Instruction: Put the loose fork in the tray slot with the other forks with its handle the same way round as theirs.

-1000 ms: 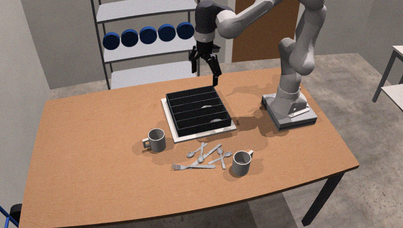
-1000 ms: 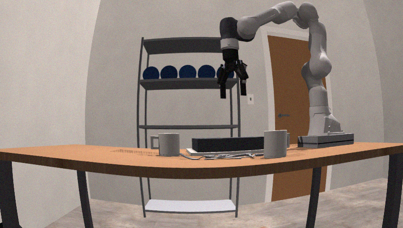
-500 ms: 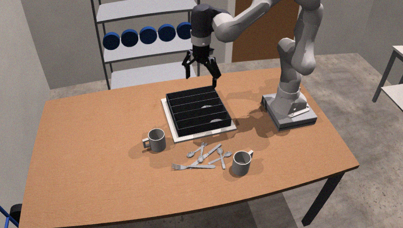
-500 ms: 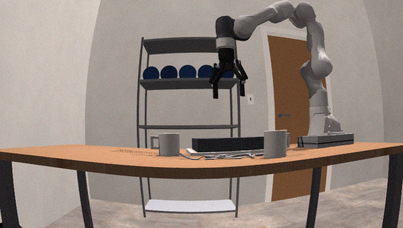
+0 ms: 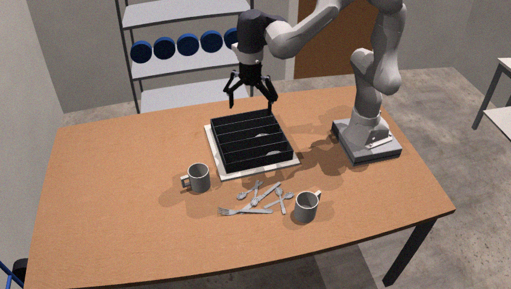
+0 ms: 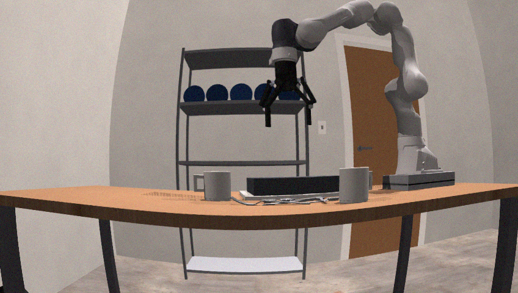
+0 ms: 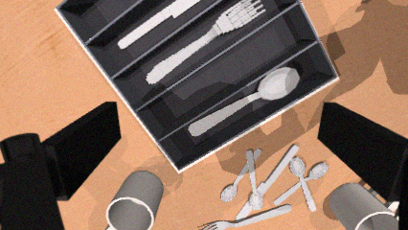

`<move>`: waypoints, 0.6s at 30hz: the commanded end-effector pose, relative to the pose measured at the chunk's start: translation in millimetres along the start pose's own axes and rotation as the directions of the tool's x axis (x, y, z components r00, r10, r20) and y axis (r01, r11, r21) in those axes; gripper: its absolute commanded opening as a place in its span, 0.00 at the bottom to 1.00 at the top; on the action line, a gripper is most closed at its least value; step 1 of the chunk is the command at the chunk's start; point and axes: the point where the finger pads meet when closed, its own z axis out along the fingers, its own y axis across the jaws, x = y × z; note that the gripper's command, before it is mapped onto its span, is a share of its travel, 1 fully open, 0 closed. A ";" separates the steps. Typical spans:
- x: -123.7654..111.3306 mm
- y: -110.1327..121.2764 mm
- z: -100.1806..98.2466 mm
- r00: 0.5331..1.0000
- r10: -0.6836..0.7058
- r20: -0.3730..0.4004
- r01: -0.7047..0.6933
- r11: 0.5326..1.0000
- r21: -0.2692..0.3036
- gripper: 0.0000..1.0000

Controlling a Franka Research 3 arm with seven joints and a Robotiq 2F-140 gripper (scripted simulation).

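We find the loose fork (image 5: 243, 211) lying flat on the table (image 5: 107, 200), at the near edge of a small heap of cutlery (image 5: 263, 198) made of several small spoons and a knife; its tines point left and its handle runs right, touching or just under the knife's end. A mug (image 5: 306, 206) stands just to the right of the heap, and a second mug (image 5: 198, 177) stands to the left, nearer the tray. The black tray (image 5: 250, 142) sits on a pale mat (image 5: 258, 170) just beyond the heap, and the wrist view shows its slots: a knife (image 7: 155, 21), then a single fork (image 7: 203, 40), then a slot with nothing visible in it, then a large spoon (image 7: 246, 101). Our gripper (image 5: 249, 103) hangs high above the far side of the tray, fingers spread wide with nothing between them. Behind the table we see a shelf rack (image 5: 125, 46) carrying blue discs (image 5: 187, 44).
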 end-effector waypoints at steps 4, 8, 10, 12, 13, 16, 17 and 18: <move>-14.0 -3.3 2.6 0.977 -0.213 0.009 0.213 0.977 -0.004 1.00; -22.8 -4.5 3.9 0.960 -0.281 0.008 0.281 0.960 -0.003 1.00; -27.3 -5.1 4.6 0.949 -0.315 0.008 0.315 0.949 -0.002 1.00; -31.8 -5.6 5.4 0.937 -0.349 0.008 0.349 0.937 -0.002 1.00; -34.1 -5.8 5.7 0.931 -0.365 0.007 0.365 0.931 -0.002 1.00; -40.8 -6.4 6.8 0.911 -0.413 0.007 0.413 0.911 -0.001 1.00; -43.0 -6.6 7.2 0.903 -0.429 0.007 0.429 0.903 -0.001 1.00; -43.0 -6.6 7.2 0.903 -0.429 0.007 0.429 0.903 -0.001 1.00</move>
